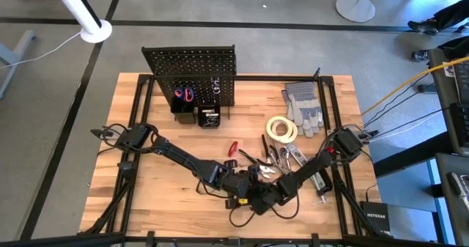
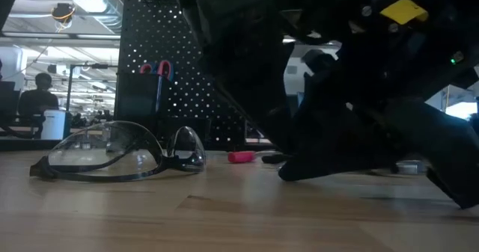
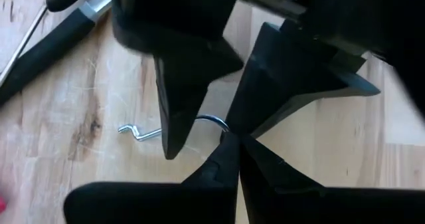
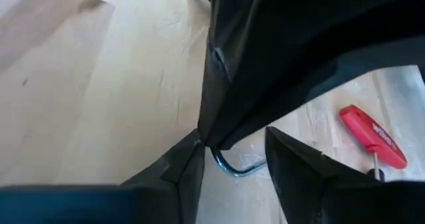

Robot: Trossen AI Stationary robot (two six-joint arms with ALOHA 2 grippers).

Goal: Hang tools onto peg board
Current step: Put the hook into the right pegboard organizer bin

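Grippers met near table's front edge, at a bent metal peg hook (image 3: pixel 143 132) held off the wood. Left gripper (image 3: pixel 232 139) — fingers together, pinched on hook's curved end. Right gripper (image 4: pixel 232 159) — fingers apart, straddling the same hook; no grip visible. Peg board (image 1: pixel 192 72) upright at table's rear, well apart from both grippers, red-and-blue handles in a front bin. Loose tools (image 1: pixel 282 157) heaped right of centre; tape roll (image 1: pixel 281 128) beside grey gloves (image 1: pixel 303 108). Safety glasses (image 2: pixel 120 153) flat on table front.
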